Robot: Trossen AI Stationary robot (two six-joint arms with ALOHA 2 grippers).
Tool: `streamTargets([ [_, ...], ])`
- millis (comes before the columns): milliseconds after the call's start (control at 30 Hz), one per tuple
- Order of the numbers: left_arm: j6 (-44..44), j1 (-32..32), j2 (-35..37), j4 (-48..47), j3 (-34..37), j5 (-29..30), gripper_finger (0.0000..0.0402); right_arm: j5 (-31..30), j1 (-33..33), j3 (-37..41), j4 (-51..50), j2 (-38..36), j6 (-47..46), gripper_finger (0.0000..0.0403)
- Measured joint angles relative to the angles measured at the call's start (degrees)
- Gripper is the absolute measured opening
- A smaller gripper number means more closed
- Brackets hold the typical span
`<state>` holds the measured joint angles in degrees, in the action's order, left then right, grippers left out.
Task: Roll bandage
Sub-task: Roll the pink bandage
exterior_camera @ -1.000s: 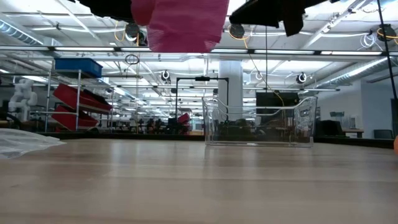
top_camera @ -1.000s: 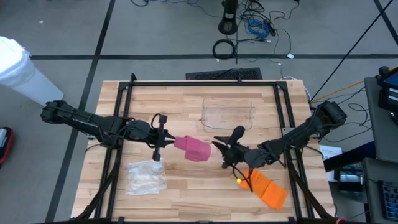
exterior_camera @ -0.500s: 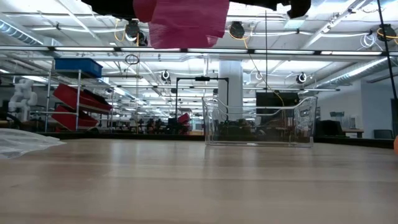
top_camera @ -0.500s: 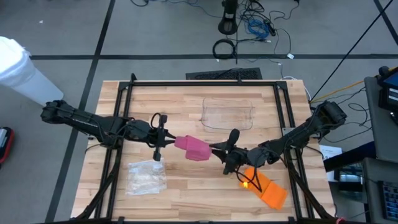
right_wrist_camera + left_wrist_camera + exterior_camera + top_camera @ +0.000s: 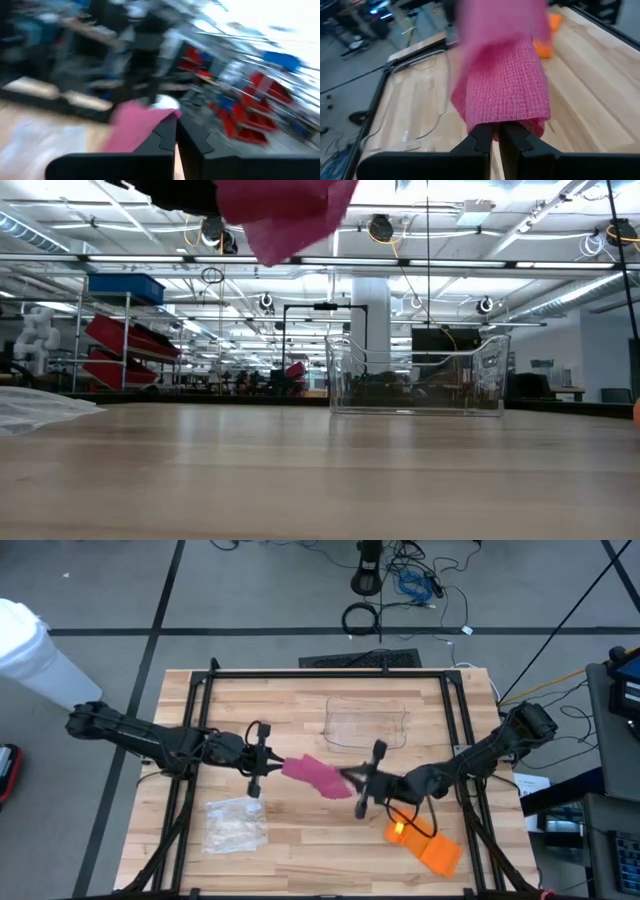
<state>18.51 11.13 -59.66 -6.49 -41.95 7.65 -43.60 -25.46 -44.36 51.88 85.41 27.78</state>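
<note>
A pink bandage [image 5: 312,774] hangs above the table's [image 5: 300,710] middle, one end pinched in the left gripper [image 5: 260,762], the other nipped by the right gripper [image 5: 362,780], its fingers pressed together. One clear box [image 5: 367,721], one plastic bag [image 5: 234,823] and one orange roll [image 5: 428,842] lie below. Only the left wrist view shows the bandage's open weave.

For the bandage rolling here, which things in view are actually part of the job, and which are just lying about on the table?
In use:
pink bandage, held up off the table
left pincer, shut on one end of it
right pincer, shut on the other end

Lying about:
clear plastic box
orange item
clear plastic wrapper
</note>
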Motion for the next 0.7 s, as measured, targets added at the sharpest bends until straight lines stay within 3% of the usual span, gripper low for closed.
streamTargets([
  [100,2.6,0.7,-1.2,0.7,0.0,-2.8,0.0017,-9.6,0.5,0.0,-1.1,-0.2,-0.3,0.0],
  [200,5.3,2.1,-1.6,3.3,0.0,-4.6,0.0017,-16.5,0.8,0.0,-11.6,-0.4,-6.7,0.0],
  [267,7.4,3.0,-1.6,5.6,0.0,-4.6,0.0017,-14.5,0.9,0.0,-19.2,-0.4,-13.7,0.0],
  [333,8.9,3.6,-1.2,8.9,0.0,-4.3,0.0017,-8.1,0.8,0.0,-23.5,-0.6,-20.2,0.0],
  [467,8.9,4.8,-0.6,16.0,0.0,-4.2,0.0017,2.8,1.1,0.0,-25.8,-0.6,-27.1,0.0005],
  [567,8.8,5.8,-0.6,16.2,0.0,-4.4,0.0017,1.6,0.9,0.0,-26.0,-0.8,-27.5,0.0022],
  [700,8.9,6.2,-0.5,15.1,0.0,-4.5,0.0017,-8.2,-0.4,0.0,-28.5,-2.7,-23.5,0.0066],
])
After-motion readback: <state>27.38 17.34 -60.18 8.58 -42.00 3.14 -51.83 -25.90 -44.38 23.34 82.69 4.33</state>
